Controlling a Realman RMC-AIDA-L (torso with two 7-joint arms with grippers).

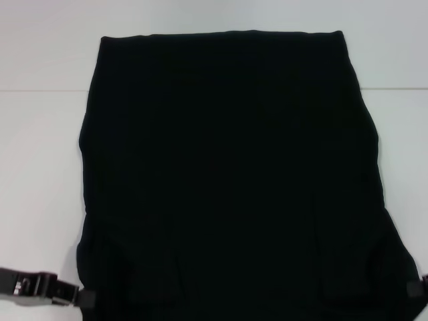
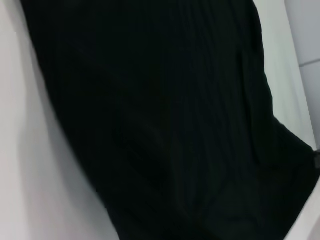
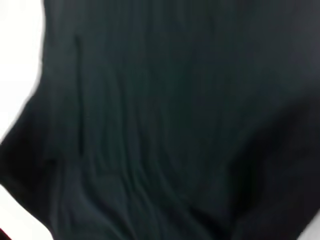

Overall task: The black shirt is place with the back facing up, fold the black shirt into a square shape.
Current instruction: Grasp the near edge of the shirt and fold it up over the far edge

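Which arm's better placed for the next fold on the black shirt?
Neither clearly: the left gripper and right gripper each sit at a near corner of the large soft black shirt, so a two-armed fold away from the robot looks likeliest.
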